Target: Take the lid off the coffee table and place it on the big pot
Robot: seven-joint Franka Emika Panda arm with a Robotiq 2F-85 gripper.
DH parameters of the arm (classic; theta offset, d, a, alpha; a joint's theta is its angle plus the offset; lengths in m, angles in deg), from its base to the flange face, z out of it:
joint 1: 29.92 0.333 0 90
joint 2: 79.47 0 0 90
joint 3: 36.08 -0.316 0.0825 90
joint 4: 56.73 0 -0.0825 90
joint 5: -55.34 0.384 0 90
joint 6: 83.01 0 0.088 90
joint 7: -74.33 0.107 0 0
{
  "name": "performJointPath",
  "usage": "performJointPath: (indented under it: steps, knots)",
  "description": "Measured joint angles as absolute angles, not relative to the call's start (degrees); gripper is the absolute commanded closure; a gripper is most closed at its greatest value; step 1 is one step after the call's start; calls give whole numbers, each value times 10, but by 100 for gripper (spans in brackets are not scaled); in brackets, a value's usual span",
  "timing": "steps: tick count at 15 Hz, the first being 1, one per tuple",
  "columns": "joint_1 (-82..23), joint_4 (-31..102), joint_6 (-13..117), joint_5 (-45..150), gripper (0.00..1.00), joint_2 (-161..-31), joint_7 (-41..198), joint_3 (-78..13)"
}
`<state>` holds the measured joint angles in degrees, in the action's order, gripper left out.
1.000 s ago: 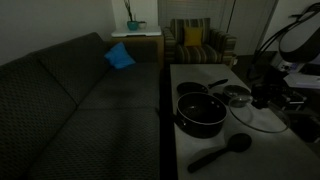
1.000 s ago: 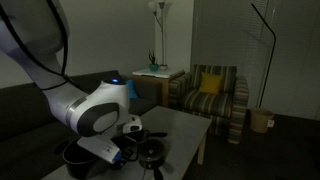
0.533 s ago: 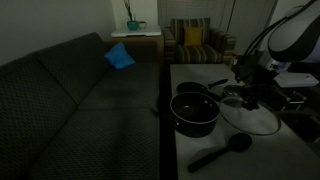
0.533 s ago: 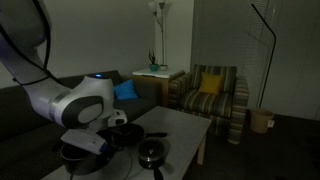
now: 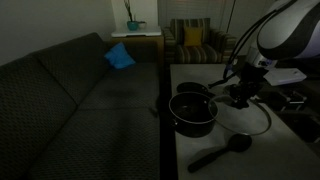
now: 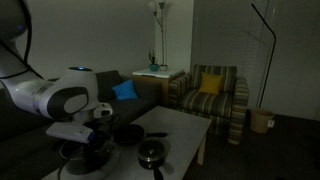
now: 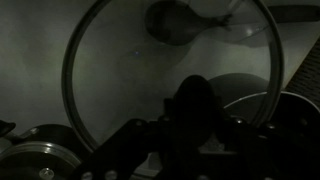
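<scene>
1. Dim living room: a dark sofa [image 5: 70,100] with a blue cushion [image 5: 120,57] runs down one side, a striped armchair [image 5: 195,40] sits at the back, and a long pale bench [image 5: 262,155] stands alongside the sofa.
2. On the bench there's the big pot [image 5: 197,115], black and deep. A shallower long-handled pan [image 5: 192,90] is just behind it, and a black spoon [image 5: 222,152] lies nearer the camera.
3. The lid [image 5: 258,122] is just beside the big pot, on the side away from the sofa. It's over the bench, not on the pot. Its rim is well clear of the bench.
4. The gripper [image 5: 243,97] is right over the lid's centre.
5. In the wrist view the lid [image 7: 130,70] has its thin rim circling most of the frame, with the gripper [image 7: 193,105] dark in the middle. The fingers look closed on the lid's knob, though it's pretty murky down there.
6. In an exterior view the arm [image 6: 60,100] bulks up close, with a small saucepan [image 6: 152,153] on the bench [image 6: 190,125] near it.
</scene>
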<state>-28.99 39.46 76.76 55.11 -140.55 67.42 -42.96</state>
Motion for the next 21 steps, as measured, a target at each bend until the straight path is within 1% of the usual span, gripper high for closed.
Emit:
performJointPath:
  steps: [6, 12, 13, 20, 21]
  knots:
    - [-276, 375, 753, 527, 86, -1400, 660, -433]
    - [-283, 302, 676, 527, 86, -1413, 589, -473]
    - [-284, 289, 666, 527, 61, -1419, 577, -479]
    - [-283, 283, 665, 527, 61, -1430, 576, -478]
    - [-283, 283, 665, 527, 86, -1430, 576, -478]
